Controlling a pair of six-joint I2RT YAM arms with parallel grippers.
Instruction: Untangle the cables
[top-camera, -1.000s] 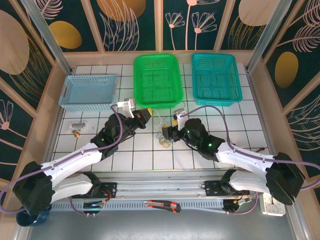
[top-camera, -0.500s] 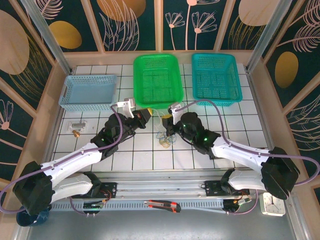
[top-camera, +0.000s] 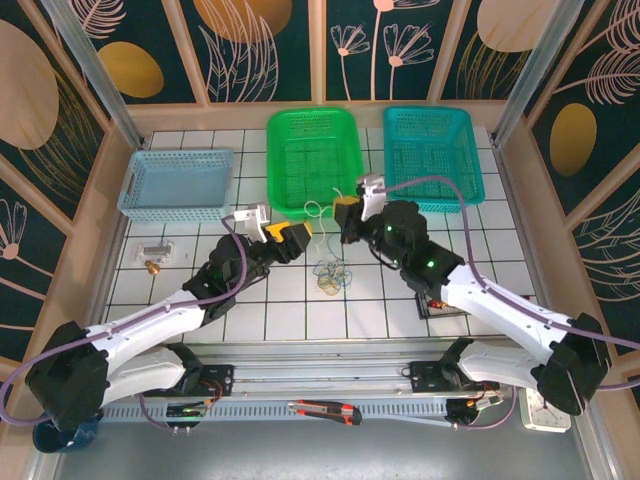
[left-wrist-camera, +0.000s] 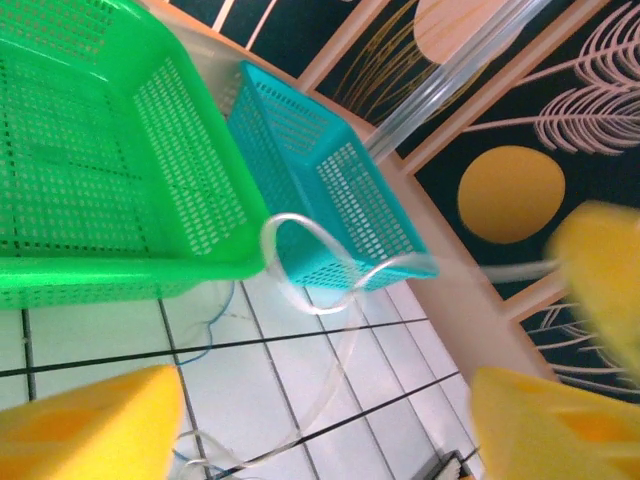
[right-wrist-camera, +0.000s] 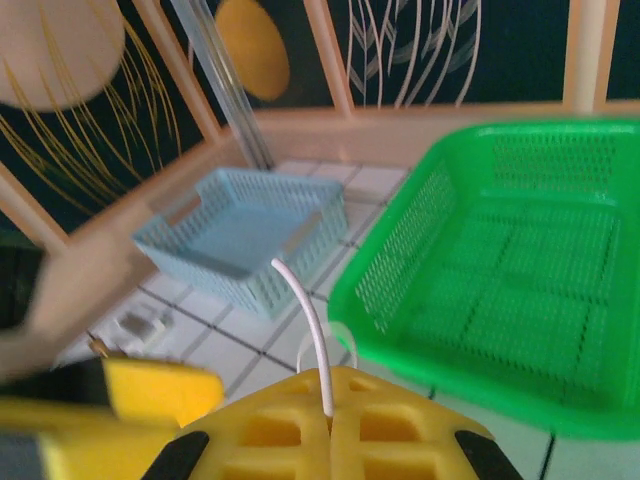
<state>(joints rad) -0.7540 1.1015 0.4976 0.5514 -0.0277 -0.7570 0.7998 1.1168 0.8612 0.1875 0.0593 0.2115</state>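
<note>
Top view: the cables (top-camera: 330, 276) lie in a small heap on the tiles, on the near side of the green basket (top-camera: 315, 160). One thin strand climbs from the heap to the right gripper (top-camera: 346, 212), which hangs just beside the green basket's near right corner. The left gripper (top-camera: 292, 238) sits near the basket's near rim, left of the heap and apart from it.

Left wrist view: I read the left gripper (left-wrist-camera: 325, 425) as spread wide, with nothing between its yellow fingers. A whitish cable (left-wrist-camera: 318, 262) curls in a loop in the air off the green basket's (left-wrist-camera: 90, 150) near right corner. A thin blue strand lies on the tiles under the basket's wall.

Right wrist view: the right gripper's (right-wrist-camera: 328, 400) jaws are pressed together, pinching the whitish cable (right-wrist-camera: 305, 320). The cable rises from the seam and arcs up, left of the green basket (right-wrist-camera: 500, 270).
</note>
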